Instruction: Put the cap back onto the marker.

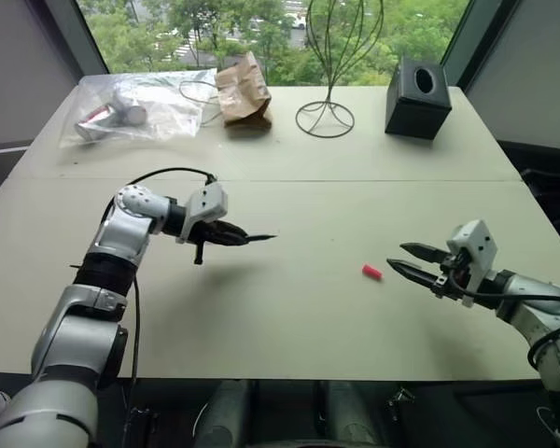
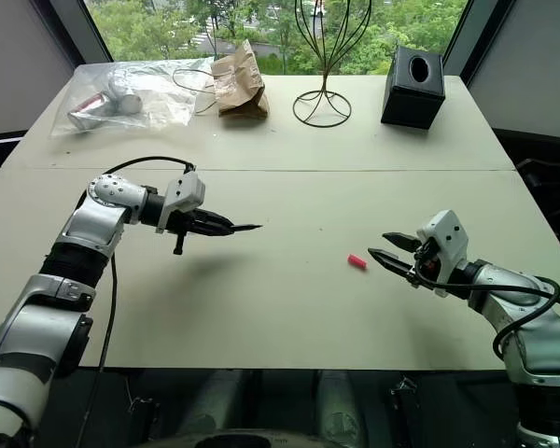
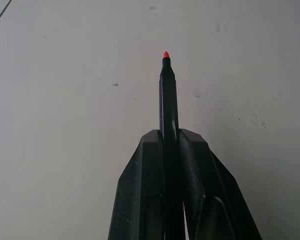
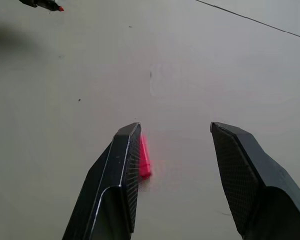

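The left gripper (image 1: 226, 233) is clamped on the thin dark pen-like marker (image 1: 252, 239), red tip exposed, held above the pale table (image 1: 289, 317). The tiny red cylindrical plastic cap (image 1: 371, 272) lies on the table at 3 o'clock from the marker tip — just beyond the right gripper (image 1: 406, 259), whose fingers stand apart, empty.

Both arms are built of rounded silver-grey metallic segments joined by black collars. A white, boxy wrist housing sits behind each gripper: left gripper (image 1: 247, 238), right gripper (image 1: 399, 259). Each gripper ends in two black, tapered fingers (image 4: 117, 175) with finely cross-hatched inner pads. Thin black cables loop over the left forearm and trail beside the right forearm
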You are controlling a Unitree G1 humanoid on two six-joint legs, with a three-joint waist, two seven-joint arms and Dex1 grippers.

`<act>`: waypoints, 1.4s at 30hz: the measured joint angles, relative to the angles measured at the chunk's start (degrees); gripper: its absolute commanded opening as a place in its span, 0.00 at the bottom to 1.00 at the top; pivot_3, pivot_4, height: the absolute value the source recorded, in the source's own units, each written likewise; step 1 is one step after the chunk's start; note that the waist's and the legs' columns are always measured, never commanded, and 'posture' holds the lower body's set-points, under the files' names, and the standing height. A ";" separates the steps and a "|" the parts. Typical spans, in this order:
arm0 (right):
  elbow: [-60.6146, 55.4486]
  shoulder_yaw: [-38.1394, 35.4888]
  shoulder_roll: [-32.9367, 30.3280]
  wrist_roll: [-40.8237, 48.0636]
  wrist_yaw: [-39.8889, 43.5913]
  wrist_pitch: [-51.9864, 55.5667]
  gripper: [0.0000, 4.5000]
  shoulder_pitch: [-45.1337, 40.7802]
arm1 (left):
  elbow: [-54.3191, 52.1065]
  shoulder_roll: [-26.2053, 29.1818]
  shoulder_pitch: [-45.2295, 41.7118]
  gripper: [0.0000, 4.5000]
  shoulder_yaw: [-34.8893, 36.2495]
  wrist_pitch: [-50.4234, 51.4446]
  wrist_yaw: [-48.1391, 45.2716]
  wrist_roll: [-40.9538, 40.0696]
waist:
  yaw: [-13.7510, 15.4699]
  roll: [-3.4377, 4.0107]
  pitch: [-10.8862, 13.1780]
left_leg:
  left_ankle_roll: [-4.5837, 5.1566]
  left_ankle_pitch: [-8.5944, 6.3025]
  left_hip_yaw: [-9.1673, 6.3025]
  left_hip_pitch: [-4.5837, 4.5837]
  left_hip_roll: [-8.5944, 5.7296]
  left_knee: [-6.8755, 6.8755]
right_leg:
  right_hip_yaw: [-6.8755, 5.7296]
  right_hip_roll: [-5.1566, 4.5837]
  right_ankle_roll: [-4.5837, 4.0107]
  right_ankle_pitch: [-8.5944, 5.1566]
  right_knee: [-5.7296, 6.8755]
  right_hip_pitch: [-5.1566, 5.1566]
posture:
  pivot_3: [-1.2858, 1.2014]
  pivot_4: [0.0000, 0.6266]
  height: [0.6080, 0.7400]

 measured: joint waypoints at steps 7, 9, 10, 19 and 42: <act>-1.06 3.57 2.59 -0.70 -2.16 -0.11 0.50 1.80 | -1.73 -0.05 0.51 0.00 -1.52 -1.54 -0.64 0.75 | 0.00 0.00 0.00 | 0.00 0.00 0.01 -0.02 -0.01 0.01 | -0.01 -0.01 -0.02 -0.01 -0.02 0.00 | 0.52 0.24 1.00; -0.69 4.68 2.87 -1.27 -2.21 -0.88 0.50 1.94 | -1.73 -0.07 0.57 0.00 -2.42 -2.02 -0.78 1.06 | -0.01 0.00 0.00 | 0.00 0.00 0.00 -0.02 -0.01 0.01 | -0.01 0.00 -0.01 -0.01 -0.02 -0.01 | 0.52 0.24 1.00; -0.19 5.03 3.08 -1.67 -2.16 -1.46 0.50 1.94 | -1.75 -0.10 0.57 0.00 -2.56 -2.07 -0.84 1.06 | -0.02 0.00 0.00 | 0.00 0.00 0.01 -0.02 -0.01 0.01 | -0.01 0.00 -0.01 -0.01 -0.02 -0.01 | 0.52 0.24 1.00; 7.71 7.97 3.41 -6.33 -1.00 -8.64 0.50 0.86 | -3.22 -0.15 0.57 0.00 -2.61 -1.84 -1.01 1.02 | -0.13 0.00 0.00 | 0.00 0.00 0.01 0.00 -0.01 0.02 | -0.02 0.02 0.07 0.04 -0.01 0.01 | 0.52 0.24 1.00; 9.79 10.92 2.88 -10.77 -0.50 -13.09 0.01 -1.39 | -2.68 -0.23 0.57 0.00 -2.56 -2.10 0.56 0.92 | -0.18 -0.02 -0.02 | 0.00 0.00 -0.01 0.03 0.01 0.02 | -0.02 0.06 0.09 0.05 0.02 0.02 | 0.52 0.24 1.00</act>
